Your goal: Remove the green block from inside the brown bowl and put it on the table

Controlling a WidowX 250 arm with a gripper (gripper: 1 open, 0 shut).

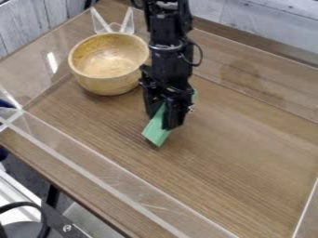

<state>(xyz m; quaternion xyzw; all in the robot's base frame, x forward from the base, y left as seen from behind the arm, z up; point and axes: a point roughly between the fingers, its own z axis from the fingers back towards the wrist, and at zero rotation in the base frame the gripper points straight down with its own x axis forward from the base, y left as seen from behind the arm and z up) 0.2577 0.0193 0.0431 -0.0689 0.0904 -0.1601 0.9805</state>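
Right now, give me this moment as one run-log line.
gripper: pointing down, jaws around green block | block: out of bowl, lower end on table, leaning | bowl: empty | release: cannot confirm

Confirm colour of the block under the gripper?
Bright green block, its lower end on the table; the only camera view.

Wood-grain table (236, 130) w/ clear acrylic walls (87, 181); smooth wooden bowl (106, 63).
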